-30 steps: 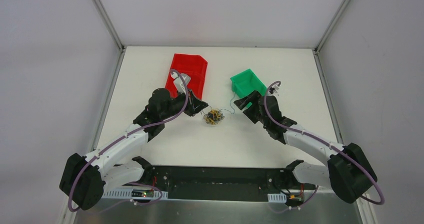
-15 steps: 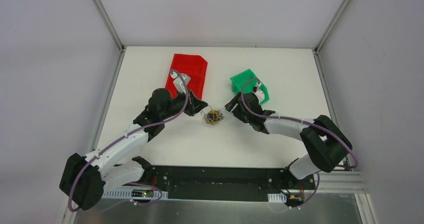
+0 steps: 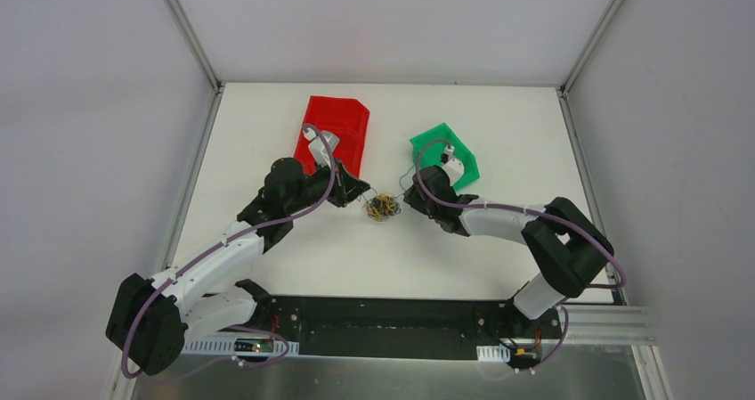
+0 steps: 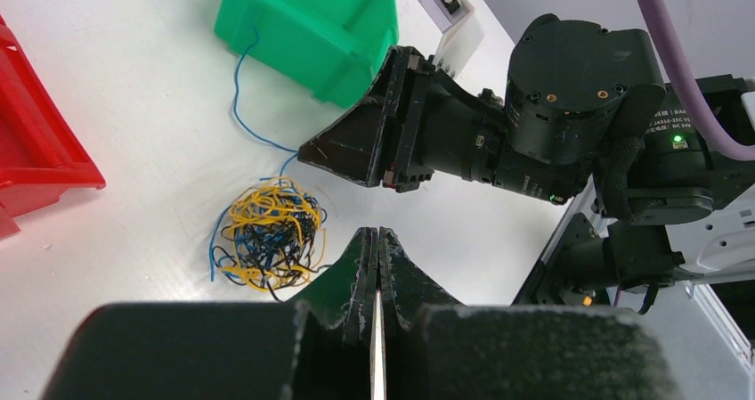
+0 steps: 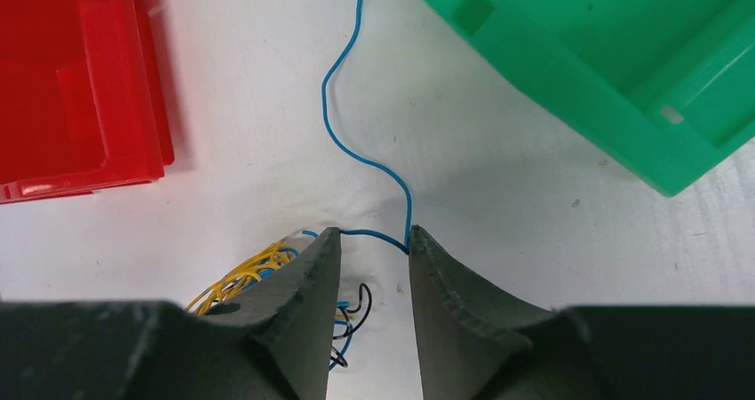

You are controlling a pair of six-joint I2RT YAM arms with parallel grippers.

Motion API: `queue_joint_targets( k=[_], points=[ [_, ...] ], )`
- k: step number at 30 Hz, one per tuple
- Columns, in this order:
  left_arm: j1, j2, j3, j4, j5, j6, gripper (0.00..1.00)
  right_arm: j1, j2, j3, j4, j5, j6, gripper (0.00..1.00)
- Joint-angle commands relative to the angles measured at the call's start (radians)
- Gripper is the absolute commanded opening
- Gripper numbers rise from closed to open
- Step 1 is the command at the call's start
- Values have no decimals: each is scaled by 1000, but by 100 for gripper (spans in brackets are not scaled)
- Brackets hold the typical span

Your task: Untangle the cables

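The cables (image 3: 383,207) are a small clump of yellow, blue and dark wires on the white table between the two grippers. The clump also shows in the left wrist view (image 4: 267,235). A single blue wire (image 5: 343,142) trails from the clump toward the green bin. My left gripper (image 4: 374,232) is shut and empty, just left of the clump in the top view (image 3: 361,191). My right gripper (image 5: 372,235) is open, at the clump's right edge (image 3: 408,197). The blue wire runs across the gap between its tips. Its left finger hides part of the clump (image 5: 240,275).
A red bin (image 3: 334,124) lies behind the left gripper and a green bin (image 3: 432,138) behind the right wrist. Both bins look empty in the right wrist view, red (image 5: 80,79) and green (image 5: 605,79). The table's metal side rails run at left and right.
My right arm has swung left and folded in, bringing its gripper from beside the green bin to the clump's right edge. The left arm and the clump have not moved.
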Motion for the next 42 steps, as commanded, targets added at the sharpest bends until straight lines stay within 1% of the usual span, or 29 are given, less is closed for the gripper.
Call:
queue_joint_targets(
  k=[1, 3, 5, 6, 9, 11, 20, 27, 35, 37, 39, 41, 42],
  points=[
    [-7, -14, 11, 48, 1, 15, 0, 5, -4, 35, -23, 92, -29, 37],
    [-7, -12, 11, 48, 1, 15, 0, 6, -2, 43, -46, 124, -29, 36],
    [-7, -11, 12, 49, 0, 15, 0, 6, 3, 53, -71, 140, -29, 28],
    [-6, -12, 13, 49, 0, 15, 0, 5, 6, 58, -79, 143, -31, 27],
    [-7, -12, 12, 45, -6, 14, 0, 5, 8, 64, -87, 145, -32, 26],
    [-7, -13, 14, 45, -4, 12, 0, 5, 5, 65, -95, 159, -33, 23],
    [-7, -17, 12, 35, -23, 13, 0, 5, -42, 54, -120, 197, -38, 21],
    [-7, -43, 5, 20, -45, 18, 0, 4, -56, 62, -181, 270, -15, 18],
    [-7, -68, -3, 7, -69, 17, 0, 5, -66, 63, -210, 307, -1, 17],
    [-7, -67, -3, 6, -71, 15, 0, 4, -72, 63, -209, 297, -3, 18],
    [-7, -66, -1, 6, -70, 15, 0, 4, -76, 63, -187, 240, -43, 19],
    [-7, -63, -1, 5, -70, 15, 0, 4, -83, 65, -153, 148, -124, 23],
    [-7, -62, -2, 5, -68, 15, 0, 4, -87, 64, -144, 119, -138, 28]
  ],
)
